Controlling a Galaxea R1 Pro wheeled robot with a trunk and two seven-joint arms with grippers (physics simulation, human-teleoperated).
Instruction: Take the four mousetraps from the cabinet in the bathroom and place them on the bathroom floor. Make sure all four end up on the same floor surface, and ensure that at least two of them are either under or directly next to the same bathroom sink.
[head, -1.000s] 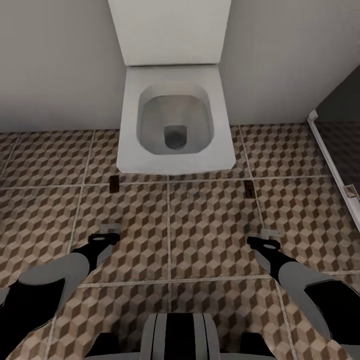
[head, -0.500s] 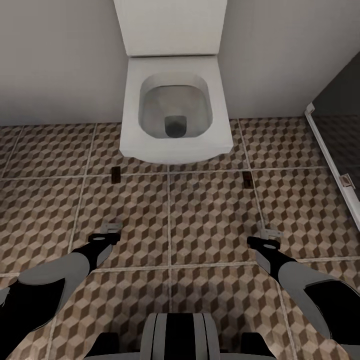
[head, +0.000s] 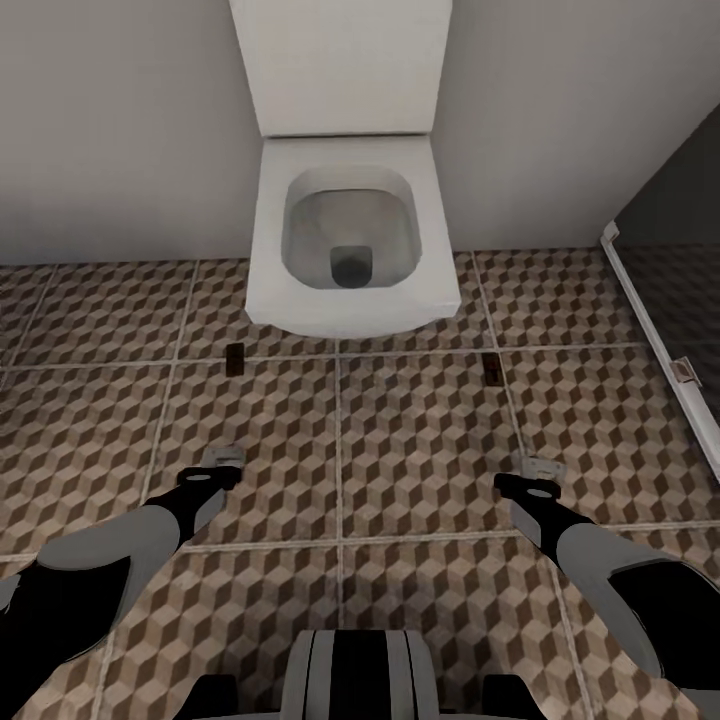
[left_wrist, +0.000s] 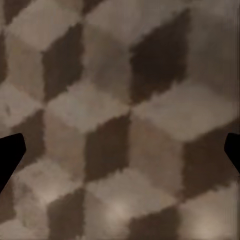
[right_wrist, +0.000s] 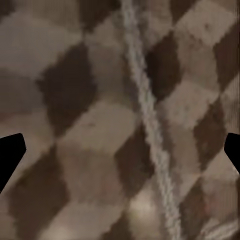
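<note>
Two mousetraps lie flat on the bathroom floor (head: 420, 440), small dark-brown slabs on either side of the toilet's front: one (head: 235, 358) at the left, one (head: 491, 367) at the right. My left gripper (head: 222, 458) hangs over the tiles a little nearer than the left mousetrap, apart from it. My right gripper (head: 540, 468) hangs likewise nearer than the right mousetrap. In the wrist views both the left gripper (left_wrist: 120, 155) and the right gripper (right_wrist: 120, 155) stand open, with bare cube-pattern tile between the fingertips. The cabinet and the sink are out of view.
A square white toilet (head: 350, 235) with its lid up stands against the pale wall straight ahead. A dark glass partition with a white bottom rail (head: 655, 335) runs along the right side. Tiled floor stretches between me and the toilet.
The whole head view has shifted: the toilet looks slightly smaller, so the camera has moved. Both mousetraps stay where they lie, and the arms hold the same pose.
</note>
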